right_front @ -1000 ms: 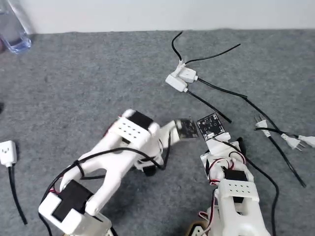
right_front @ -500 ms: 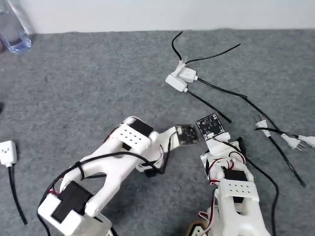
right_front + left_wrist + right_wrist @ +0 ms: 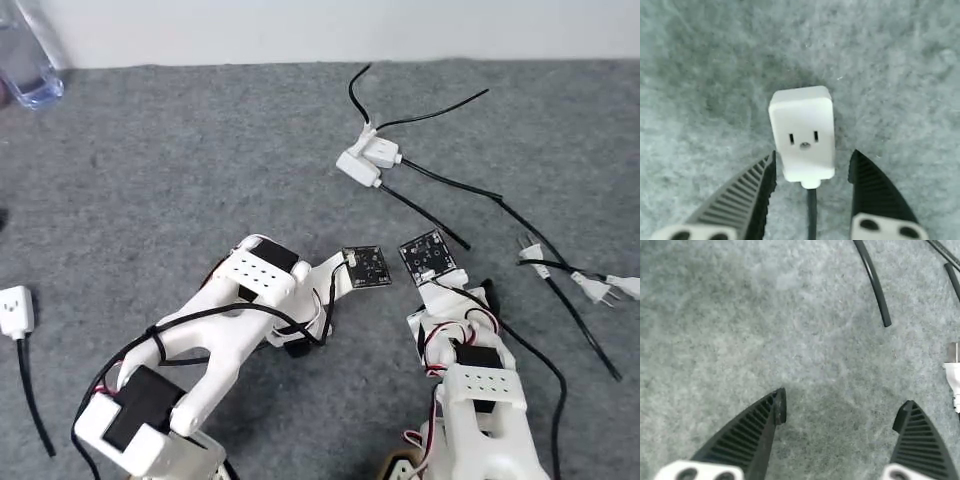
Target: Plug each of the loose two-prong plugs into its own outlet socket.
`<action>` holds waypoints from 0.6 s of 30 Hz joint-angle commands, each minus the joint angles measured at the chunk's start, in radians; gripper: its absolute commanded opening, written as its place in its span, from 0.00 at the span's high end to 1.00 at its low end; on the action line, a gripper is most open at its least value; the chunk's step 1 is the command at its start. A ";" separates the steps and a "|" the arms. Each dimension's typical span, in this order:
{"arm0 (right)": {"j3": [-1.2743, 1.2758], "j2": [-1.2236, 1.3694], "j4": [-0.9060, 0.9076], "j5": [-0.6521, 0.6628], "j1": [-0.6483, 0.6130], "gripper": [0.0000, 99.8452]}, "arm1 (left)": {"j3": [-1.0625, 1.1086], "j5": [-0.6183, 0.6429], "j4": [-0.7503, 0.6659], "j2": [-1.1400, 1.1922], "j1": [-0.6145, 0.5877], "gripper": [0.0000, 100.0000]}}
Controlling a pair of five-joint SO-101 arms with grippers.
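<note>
The left claw hangs spread astride the white rectangular plastic outlet socket lying on the grey felt counter. Gripping it looks the current step; next, close squarely. The right claw, also spread, sits clear of that socket.

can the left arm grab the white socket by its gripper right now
Probably yes: the left gripper is open, its fingers flank the near end of the white socket, and nothing else lies between them.
</note>
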 commanded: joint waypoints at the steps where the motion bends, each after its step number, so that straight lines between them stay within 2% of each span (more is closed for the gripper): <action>1: -0.009 -0.018 -0.015 0.008 -0.012 0.66 | -0.035 -0.003 0.032 -0.061 0.000 0.78; 10: -0.009 -0.018 -0.013 0.008 -0.012 0.66 | -0.033 -0.003 0.087 -0.127 0.028 0.78; 18: -0.009 -0.018 -0.013 0.008 -0.012 0.66 | 0.051 -0.003 -0.031 -0.043 0.051 0.78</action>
